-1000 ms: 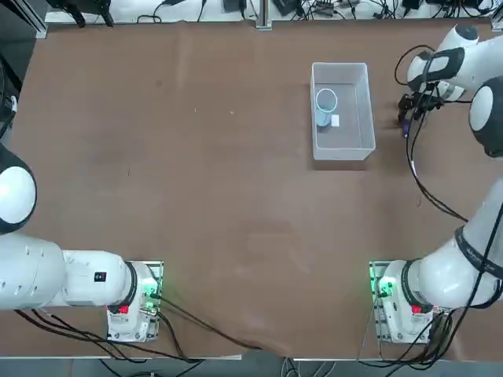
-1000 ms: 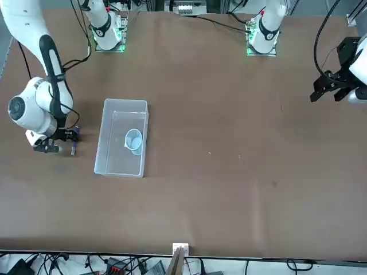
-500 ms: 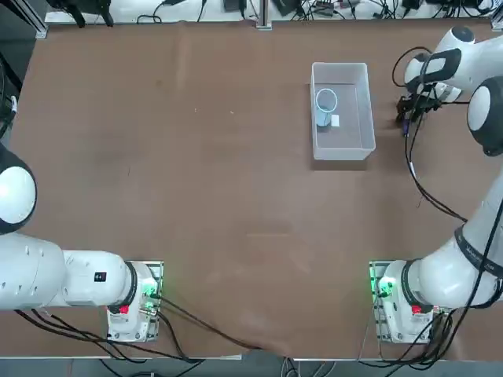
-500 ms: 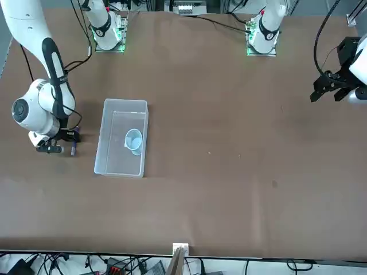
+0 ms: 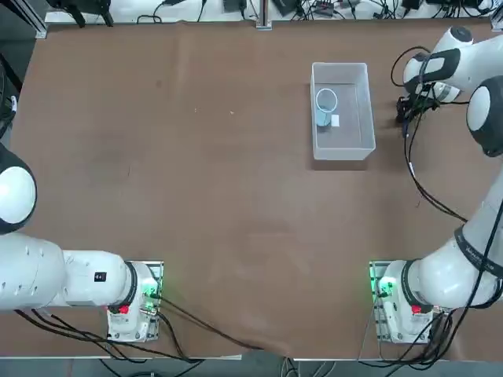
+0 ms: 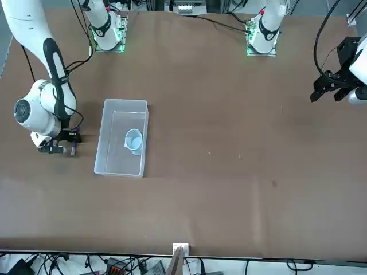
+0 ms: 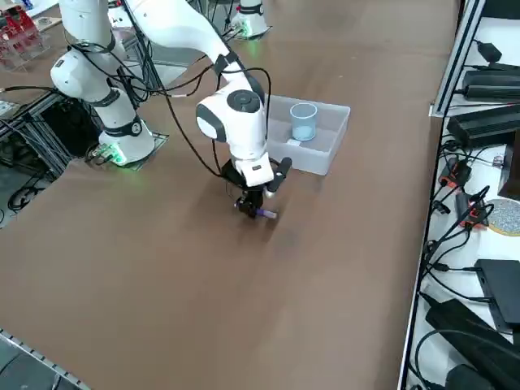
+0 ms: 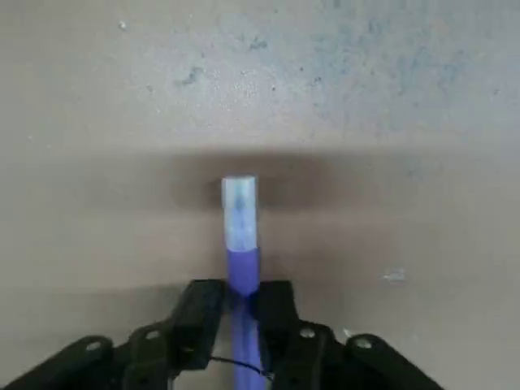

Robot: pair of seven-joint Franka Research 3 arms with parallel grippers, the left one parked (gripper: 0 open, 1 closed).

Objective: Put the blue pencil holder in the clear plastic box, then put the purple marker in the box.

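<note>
Right claw point(image 8: 241, 313) on purple marker point(image 8: 240, 244), tabletop level

claw point(image 8: 241, 313) pinches purple marker point(image 8: 240, 244)

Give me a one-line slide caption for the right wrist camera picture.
Right tool closed around the purple marker lying on the brown table, white end pointing away.
</note>
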